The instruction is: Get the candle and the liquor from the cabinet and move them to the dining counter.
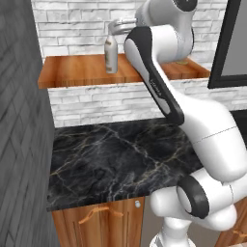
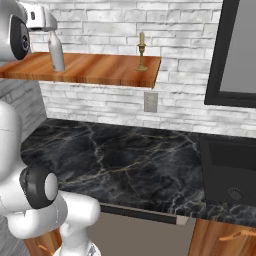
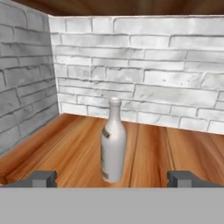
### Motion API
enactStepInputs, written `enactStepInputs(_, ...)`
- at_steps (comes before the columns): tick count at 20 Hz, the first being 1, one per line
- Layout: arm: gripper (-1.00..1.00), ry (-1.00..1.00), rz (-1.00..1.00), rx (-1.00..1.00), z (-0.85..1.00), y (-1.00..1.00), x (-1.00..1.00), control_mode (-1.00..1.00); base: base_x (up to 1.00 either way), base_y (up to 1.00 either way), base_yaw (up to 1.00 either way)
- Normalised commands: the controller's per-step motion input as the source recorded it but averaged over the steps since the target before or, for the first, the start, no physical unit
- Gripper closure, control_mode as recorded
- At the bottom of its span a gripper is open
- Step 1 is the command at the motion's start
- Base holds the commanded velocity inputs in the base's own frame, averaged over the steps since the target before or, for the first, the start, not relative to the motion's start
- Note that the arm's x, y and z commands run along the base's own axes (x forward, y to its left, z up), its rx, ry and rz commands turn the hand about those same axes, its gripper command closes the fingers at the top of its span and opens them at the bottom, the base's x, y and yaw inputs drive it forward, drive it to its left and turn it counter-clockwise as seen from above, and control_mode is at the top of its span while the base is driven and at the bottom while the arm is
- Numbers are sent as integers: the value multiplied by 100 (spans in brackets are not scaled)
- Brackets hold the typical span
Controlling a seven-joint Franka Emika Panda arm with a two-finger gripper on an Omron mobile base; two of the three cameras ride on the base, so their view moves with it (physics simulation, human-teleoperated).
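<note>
The liquor point(image 3: 113, 146), a pale grey-white bottle with a slender neck, stands upright on the cabinet point(image 1: 77, 70), a reddish-brown wooden shelf on the white brick wall. My gripper point(image 3: 113, 178) is open, its fingertips point(image 3: 41, 178) wide apart, with the bottle centred ahead and a short way off, untouched. From the left base view the gripper point(image 1: 117, 25) hovers at the height of the bottle's neck point(image 1: 111, 50). The candle point(image 2: 142, 50), a pale taper in a brass stick, stands farther right on the same shelf, away from the liquor point(image 2: 56, 55). The dining counter is out of view.
Below the shelf runs a black marble wall counter point(image 1: 120, 154) on wooden drawers. A grey brick side wall point(image 1: 19, 120) closes the left end. A dark framed panel point(image 2: 235, 50) hangs at the right, with a dark inset unit point(image 2: 227, 170) under it and a wall outlet point(image 2: 150, 101).
</note>
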Motion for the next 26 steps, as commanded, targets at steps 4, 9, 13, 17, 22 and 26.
enactStepInputs(4,-100,0,1,0,-1,6,36,-100,0,0,0)
enactStepInputs(9,-100,0,0,0,-11,0,31,-100,0,0,0)
enactStepInputs(13,-100,-1,0,0,-16,2,27,-100,0,0,0)
enactStepInputs(17,-100,0,0,0,-16,7,28,-100,0,0,0)
enactStepInputs(22,-100,-2,0,0,-1,18,20,-100,0,0,0)
enactStepInputs(26,-100,0,0,0,-1,5,18,-100,0,0,0)
